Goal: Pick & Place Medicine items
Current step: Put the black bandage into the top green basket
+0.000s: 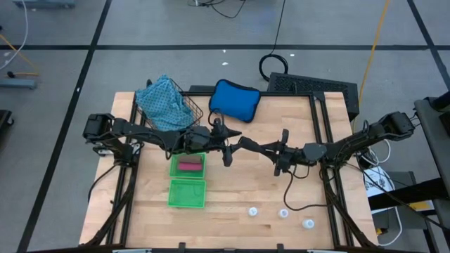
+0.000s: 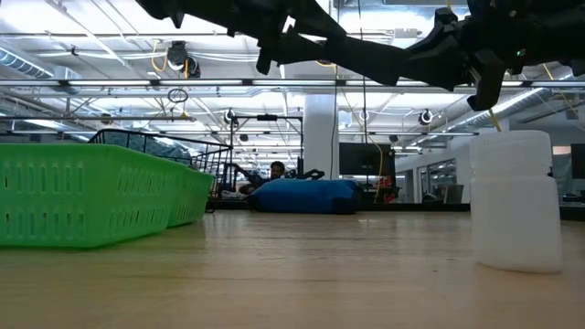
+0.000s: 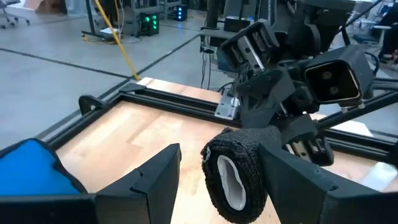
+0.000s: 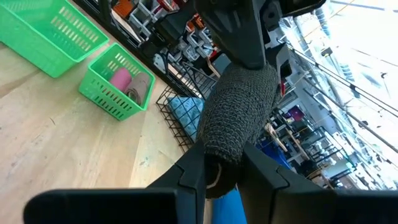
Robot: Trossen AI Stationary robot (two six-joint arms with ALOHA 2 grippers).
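Observation:
A black oblong roll with a white core (image 3: 235,177) hangs in the air over the middle of the table (image 1: 281,190). My right gripper (image 4: 224,155), reaching in from the right, is shut on it. My left gripper (image 3: 221,152) comes from the left and is open, with its fingers on either side of the roll's free end. A pink piece (image 4: 119,79) and a brown piece (image 4: 140,87) lie in a green basket (image 1: 188,165). Three white bottles (image 1: 283,213) stand upright near the front edge. My right gripper pinches the end of the black roll (image 4: 219,163) nearest to it between its two fingers. It comes level from the table's right side. The roll sticks out ahead of the fingers toward my left gripper, clear of the table. My left gripper: a gap shows between one finger (image 3: 163,171) and the roll. Whether the other finger (image 3: 283,180) touches it, I cannot tell.
A second green basket (image 1: 187,193) sits in front of the first. A wire basket with light-blue cloth (image 1: 165,105) stands at the back left and a blue pouch (image 1: 234,100) at the back middle. One white bottle (image 2: 512,201) stands close to the low camera.

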